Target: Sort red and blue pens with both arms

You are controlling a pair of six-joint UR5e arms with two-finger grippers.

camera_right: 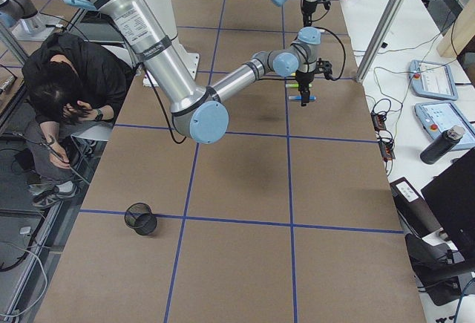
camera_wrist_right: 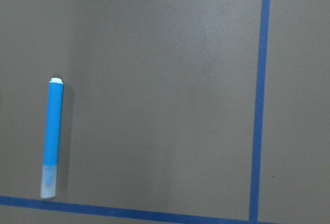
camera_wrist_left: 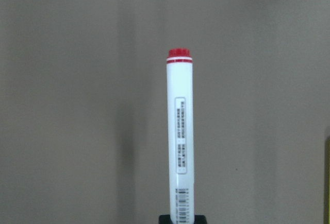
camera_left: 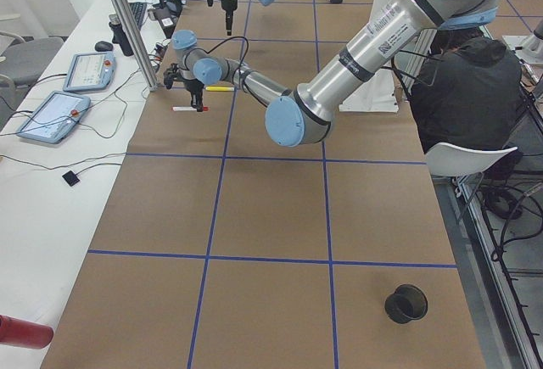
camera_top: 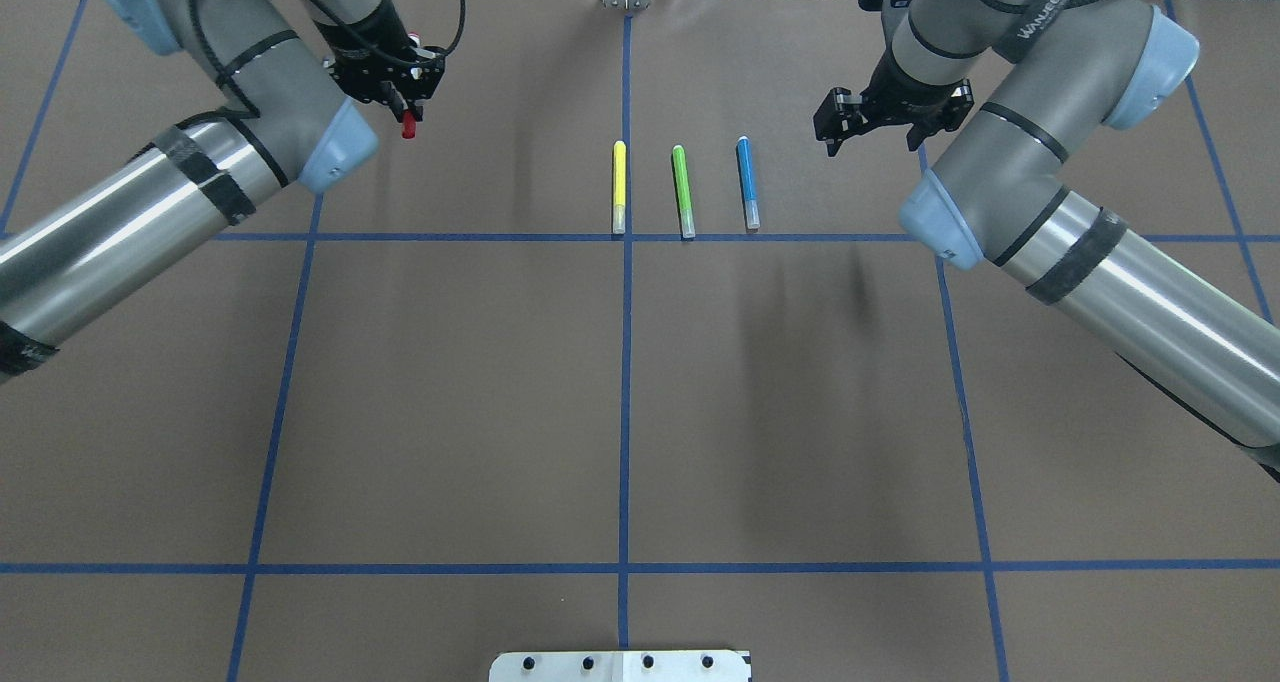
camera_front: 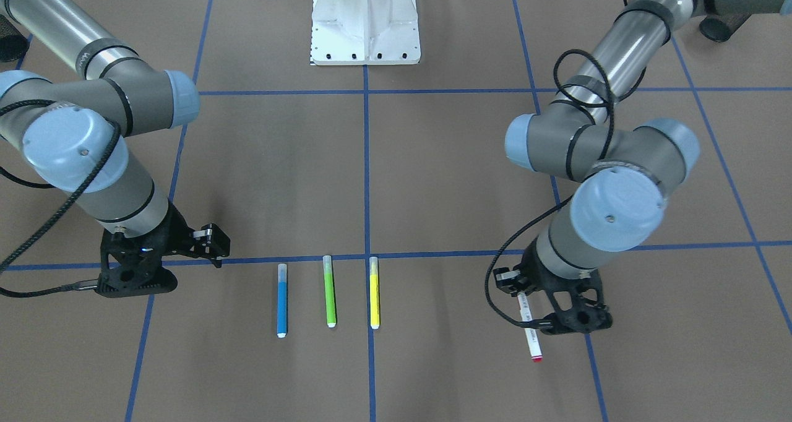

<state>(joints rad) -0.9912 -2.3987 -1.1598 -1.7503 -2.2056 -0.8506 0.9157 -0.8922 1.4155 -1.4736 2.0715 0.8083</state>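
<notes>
Two jaws of the left gripper (camera_front: 523,298) clamp the white, red-capped marker (camera_front: 532,341), well apart from the others. The right gripper (camera_front: 209,241) hangs with jaws apart near the blue marker (camera_front: 281,301), which lies on the table (camera_front: 433,180) beside the green marker (camera_front: 330,292) and yellow marker (camera_front: 374,292).

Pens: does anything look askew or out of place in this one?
Only the red-capped marker: slanted in the left gripper, apart from the blue marker, green marker and yellow marker lying parallel in a row.
</notes>
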